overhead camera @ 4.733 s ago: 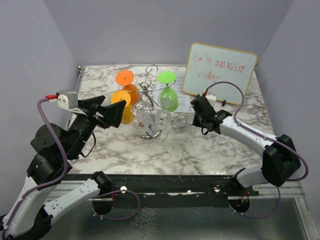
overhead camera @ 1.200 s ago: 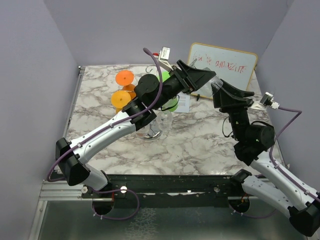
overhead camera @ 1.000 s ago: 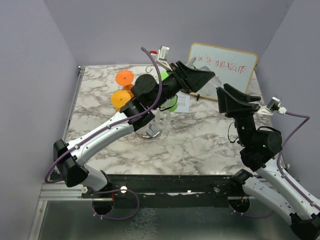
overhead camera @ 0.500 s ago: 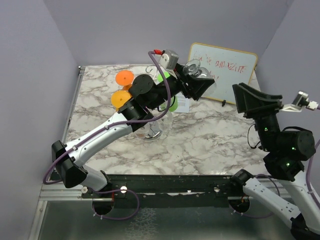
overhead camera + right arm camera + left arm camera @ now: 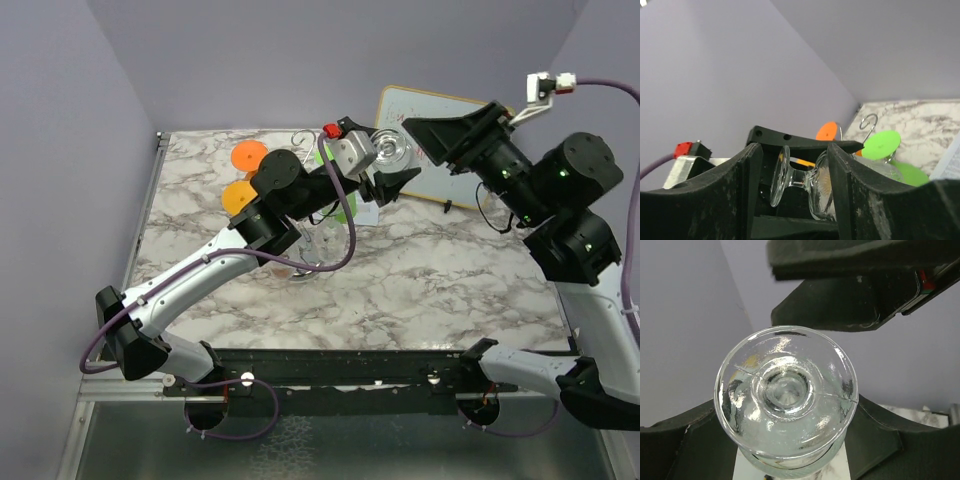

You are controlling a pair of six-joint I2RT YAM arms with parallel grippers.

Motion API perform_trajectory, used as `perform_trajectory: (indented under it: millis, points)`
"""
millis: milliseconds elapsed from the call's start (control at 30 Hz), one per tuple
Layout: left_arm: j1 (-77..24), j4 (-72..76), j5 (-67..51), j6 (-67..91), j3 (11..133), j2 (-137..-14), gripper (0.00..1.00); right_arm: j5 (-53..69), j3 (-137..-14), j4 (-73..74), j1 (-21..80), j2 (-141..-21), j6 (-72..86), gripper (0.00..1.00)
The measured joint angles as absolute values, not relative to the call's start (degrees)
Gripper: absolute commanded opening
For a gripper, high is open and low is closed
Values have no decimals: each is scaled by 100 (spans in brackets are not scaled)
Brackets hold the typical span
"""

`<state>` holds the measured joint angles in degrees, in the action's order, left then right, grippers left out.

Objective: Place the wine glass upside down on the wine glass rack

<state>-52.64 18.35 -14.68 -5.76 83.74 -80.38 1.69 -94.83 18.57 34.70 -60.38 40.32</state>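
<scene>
Moved: R arm has swung up and across since the earlier top view. Its end effector (image 5: 796, 162) now faces the glass's foot.
L end effector (image 5: 398, 172): clenched on the bowl of the clear wine glass (image 5: 786, 390), held high over the table (image 5: 430, 270), foot turned up.
R end effector: released, fingers apart, beside the glass but still short of it. No contact that you can see.
Wine glass rack (image 5: 869, 122): below and left of the glass, partly hidden by L arm. Orange glasses (image 5: 250, 157) and green glass (image 5: 881, 145) sit foot-up at it.
Meaning: prob. a handover. If R takes the stem, you can hang the glass foot-up.
Watch: keep L's grip until R has closed.
</scene>
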Motion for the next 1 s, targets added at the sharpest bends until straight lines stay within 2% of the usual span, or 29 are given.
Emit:
perform_trajectory:
  millis: [167,300,533,567,633,800,867,1000]
  points:
    - [-5264,1568,-1389,-1273,8407,-8049,30,733,-9780,2432,3472,-6497,4121,48]
    - [-5264,1321,-1317,-1706,8604,-8121,30,1055,-9859,2646,3472,-6604,4195,37]
    - [-5264,1061,-1197,-2115,8744,-8189,30,1166,-9891,2663,3444,-6617,4239,3]
    - [-5264,1046,-1194,-2132,8744,-8189,32,1162,-9889,2665,3437,-6611,4230,1]
    - [-5264,1044,-1192,-2137,8746,-8189,40,1164,-9859,2646,3439,-6598,4250,1]
    - [-5275,1011,-1140,-2032,8753,-8211,77,1057,-9539,2397,3439,-6425,4292,1]
    - [-5290,965,-1133,-1964,8753,-8221,86,947,-9317,2244,3444,-6294,4335,1]
    - [-5299,987,-1037,-1588,8753,-8202,96,563,-8842,1992,3459,-6045,4372,1]
